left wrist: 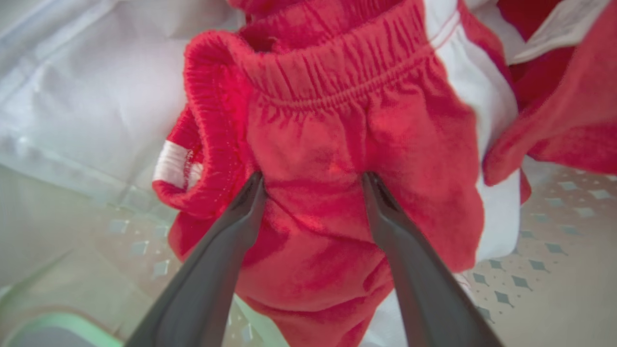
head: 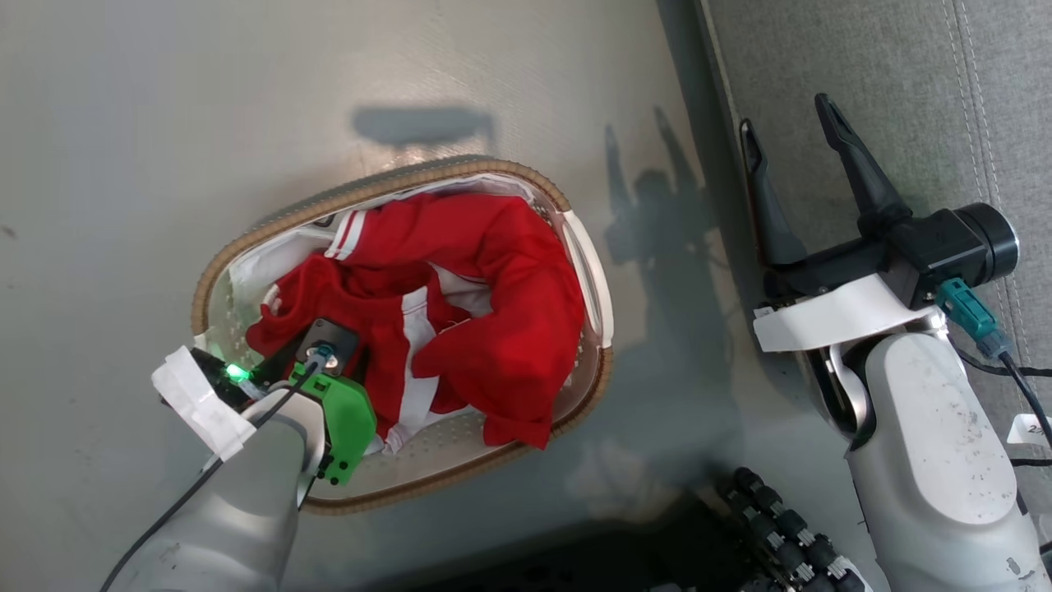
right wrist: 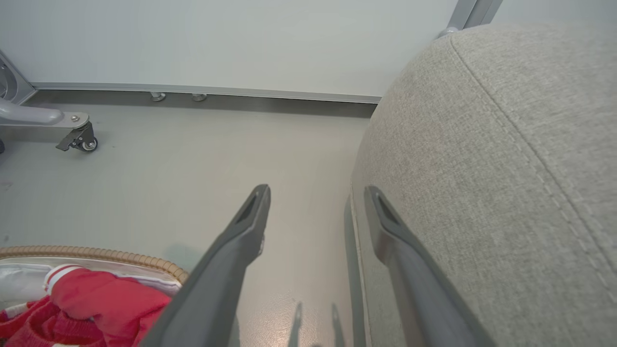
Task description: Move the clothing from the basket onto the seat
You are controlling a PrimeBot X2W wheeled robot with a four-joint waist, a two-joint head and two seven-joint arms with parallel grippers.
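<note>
one basket point(head: 593, 275) is seen on the grey floor point(head: 205, 99), and the clothing point(head: 501, 288) is heaped inside it on one white liner sheet point(left wrist: 87, 91). the red pieces cannot be counted apart; one elastic waistband point(left wrist: 337, 82) and one white-striped cuff point(head: 349, 230) are made out. one seat point(head: 920, 90) is seen to the basket's right, with a strip of floor between them. two grippers are counted. the left gripper point(left wrist: 313, 180) is seen inside the basket, its fingers spread and both tips pressed against red cloth just below the waistband; nothing is clamped. the right gripper point(head: 786, 117) is held over the seat's near edge, fingers apart and empty. one caster wheel point(right wrist: 82, 140) is seen by the far wall point(right wrist: 241, 43), and one green bracket point(head: 349, 419) on the left wrist.
</note>
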